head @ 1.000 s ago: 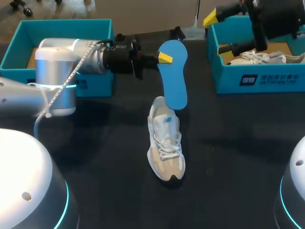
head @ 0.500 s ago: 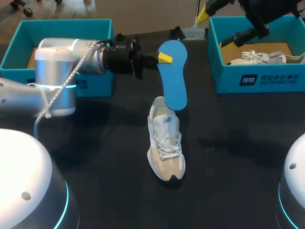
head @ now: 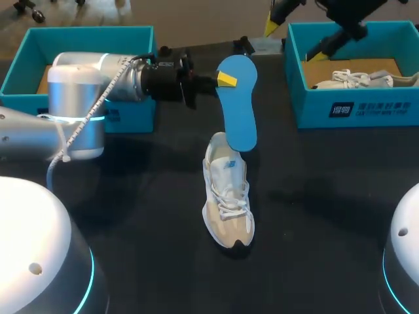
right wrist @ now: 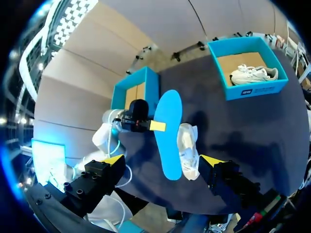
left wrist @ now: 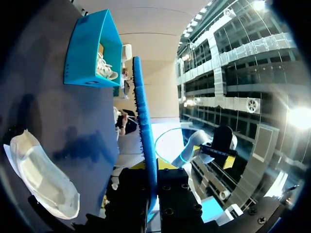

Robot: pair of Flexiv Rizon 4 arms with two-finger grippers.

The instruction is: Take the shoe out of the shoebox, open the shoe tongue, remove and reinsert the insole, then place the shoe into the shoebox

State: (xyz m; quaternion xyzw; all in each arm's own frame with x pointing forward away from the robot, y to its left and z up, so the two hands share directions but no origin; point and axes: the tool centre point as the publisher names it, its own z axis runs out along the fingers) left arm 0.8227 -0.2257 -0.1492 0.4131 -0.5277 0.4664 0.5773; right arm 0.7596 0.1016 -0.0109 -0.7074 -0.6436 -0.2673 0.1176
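The blue insole (head: 239, 104) stood mid-frame, lower end at the heel opening of the shoe (head: 228, 196) lying centre bench (head: 327, 196). Its top was clamped in the left fingers (head: 226, 80); the right fingers (head: 270, 27) hung apart, upper right. I'd feed it in slowly, toe-end first, kept flat.

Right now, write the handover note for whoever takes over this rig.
Left arm: jaws shut on the blue insole, held above the table.
Right arm: jaws open, raised by the right shoebox, which holds another sneaker.
Beige sneaker stands on the table, mid-way.
Done: shoe out, insole removed.
Left: reinsert the insole, box the shoe.
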